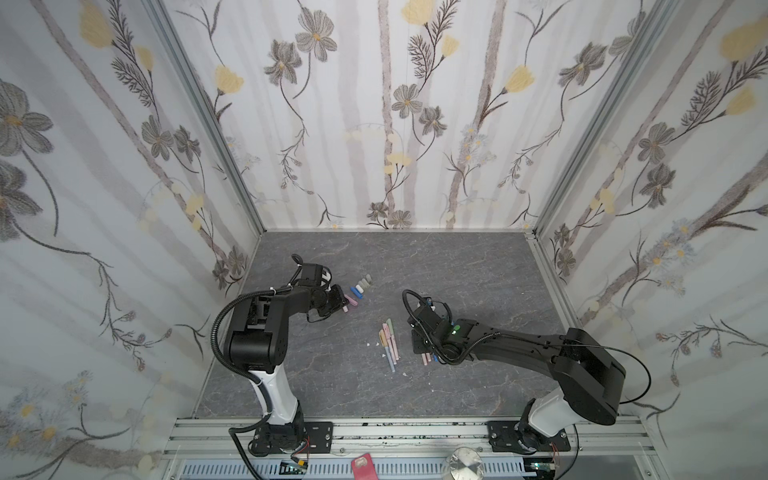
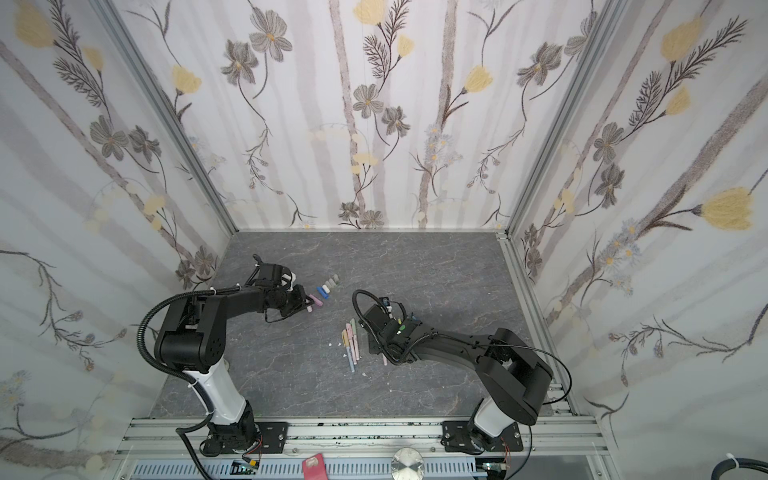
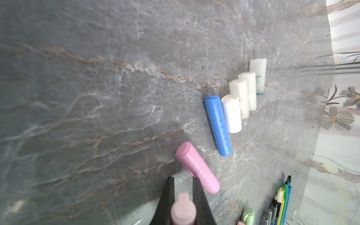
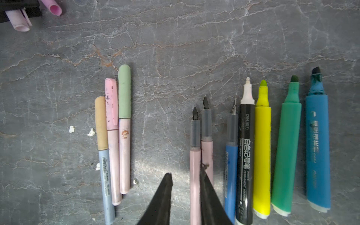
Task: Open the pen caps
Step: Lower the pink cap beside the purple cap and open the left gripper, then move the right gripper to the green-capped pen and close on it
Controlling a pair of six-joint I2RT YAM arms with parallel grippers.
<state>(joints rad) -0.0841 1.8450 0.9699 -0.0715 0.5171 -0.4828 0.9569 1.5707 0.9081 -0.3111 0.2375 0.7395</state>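
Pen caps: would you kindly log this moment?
left gripper: shut on pink cap | right gripper: open over pink pen | capped pens: three

We see grey veined counter (image 1: 457,270). On it, caps (image 1: 360,286) in slanted row, side by side: blue cap (image 3: 217,125), then four whitish caps (image 3: 231,114). Pink cap (image 3: 197,167) lies near blue cap, apart. Three capped pens (image 1: 388,343) touching: tan-capped pen (image 4: 104,155), pink-capped pen (image 4: 113,140), green-capped pen (image 4: 124,128). Apart from these, uncapped row, tips one way: two pink pens (image 4: 195,155), thin blue pen (image 4: 231,165), black-white marker (image 4: 245,155), yellow marker (image 4: 262,152), green marker (image 4: 287,148), thick blue marker (image 4: 317,146). White flecks (image 4: 71,129) beside capped pens.
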